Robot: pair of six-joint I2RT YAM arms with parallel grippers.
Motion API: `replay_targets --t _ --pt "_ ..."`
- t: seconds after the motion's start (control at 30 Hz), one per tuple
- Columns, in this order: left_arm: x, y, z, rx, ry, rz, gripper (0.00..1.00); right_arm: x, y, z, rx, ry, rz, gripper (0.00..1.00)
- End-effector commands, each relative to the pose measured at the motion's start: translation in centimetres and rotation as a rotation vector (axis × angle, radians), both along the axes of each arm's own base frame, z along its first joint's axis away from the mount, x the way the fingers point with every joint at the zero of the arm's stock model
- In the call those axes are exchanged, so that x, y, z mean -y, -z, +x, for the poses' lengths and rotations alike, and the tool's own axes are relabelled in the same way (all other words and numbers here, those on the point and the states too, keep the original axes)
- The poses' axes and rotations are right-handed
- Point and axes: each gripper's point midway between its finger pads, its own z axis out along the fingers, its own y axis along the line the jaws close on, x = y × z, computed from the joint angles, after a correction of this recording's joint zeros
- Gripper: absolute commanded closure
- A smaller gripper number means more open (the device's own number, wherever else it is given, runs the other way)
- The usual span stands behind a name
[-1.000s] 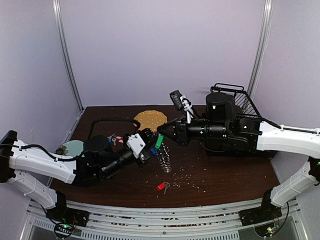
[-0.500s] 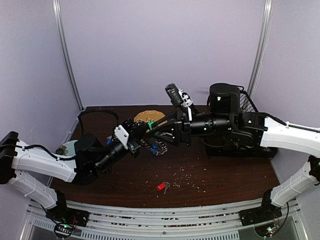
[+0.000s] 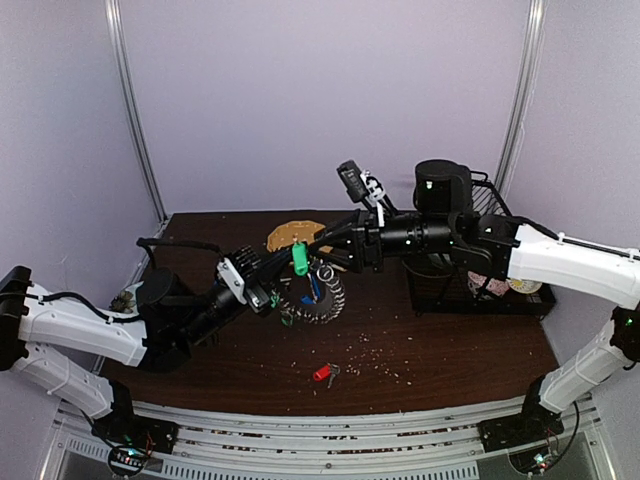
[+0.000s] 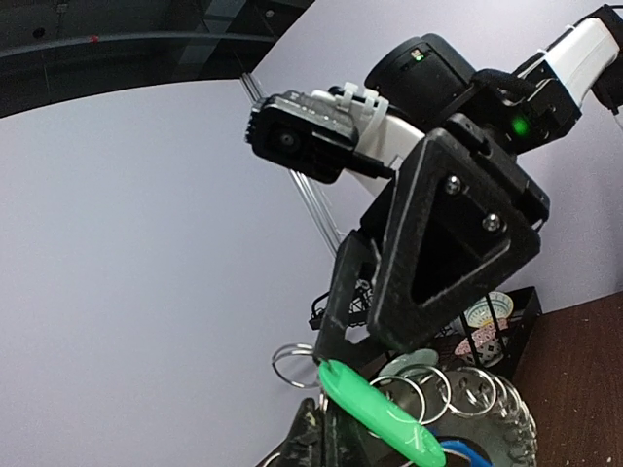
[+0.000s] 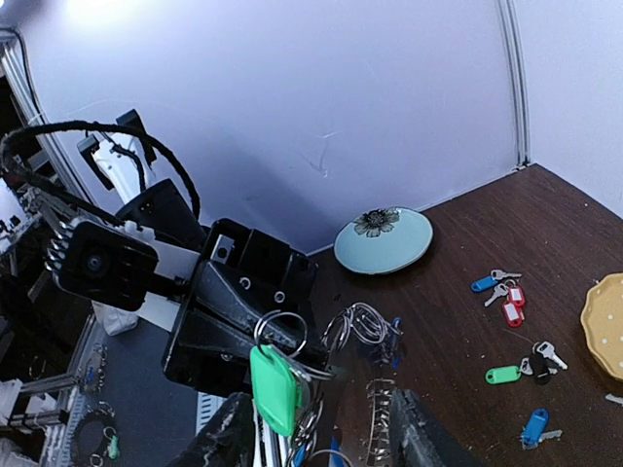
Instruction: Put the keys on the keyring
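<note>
Position of keyring: between two arms, just below their tips, beside left gripper. Green-tagged key on small ring, close against left gripper tip, between right gripper fingers. Right fingers spread either side of tag. Left jaws hidden, grip not discernible. Red-tagged key on table, well apart. More tagged keys between pale plate and yellow plate.
</note>
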Motion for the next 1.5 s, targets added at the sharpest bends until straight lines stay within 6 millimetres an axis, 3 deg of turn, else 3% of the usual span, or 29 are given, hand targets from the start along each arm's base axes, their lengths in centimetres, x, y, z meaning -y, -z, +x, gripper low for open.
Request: replay_targets --t 0.0,0.1,0.27,0.33,0.43,0.67,0.9,1.0,1.23,1.47 --pt "-1.5 -3.7 -1.4 0.113 0.014 -0.102 1.00 -0.9 -2.5 -1.2 0.080 -0.094 0.062 0.57" --pt "-2.1 -4.4 -2.4 0.141 0.055 -0.134 1.00 -0.6 -3.5 -1.8 0.121 -0.129 0.071 0.60" --pt "-2.4 -5.6 -5.0 0.119 0.308 -0.176 1.00 2.3 -6.6 -4.0 0.246 -0.238 0.128 0.57" --pt "-2.2 -6.1 -6.2 0.133 0.391 -0.188 1.00 2.8 -6.6 -3.6 0.298 -0.192 0.110 0.64" --pt "-2.1 -7.1 -7.8 0.156 0.502 -0.216 1.00 2.8 -6.4 -2.7 0.329 -0.135 0.076 0.76" --pt "-1.7 -8.3 -10.0 0.184 0.675 -0.252 1.00 1.7 -7.3 -5.9 0.462 -0.174 0.091 0.86" --pt "-0.9 -9.0 -10.2 0.205 0.724 -0.263 1.00 2.6 -6.4 -8.4 0.512 -0.256 0.099 0.79" --pt "-0.4 -9.1 -9.9 0.200 0.714 -0.252 1.00 3.0 -6.6 -8.3 0.553 -0.228 0.107 0.76" --pt "-0.1 -9.0 -9.6 0.194 0.693 -0.248 1.00 1.9 -6.6 -8.9 0.590 -0.233 0.107 0.70" --pt "-0.1 -9.0 -9.6 0.195 0.685 -0.242 1.00 0.7 -7.1 -9.2 0.628 -0.213 0.114 0.77"
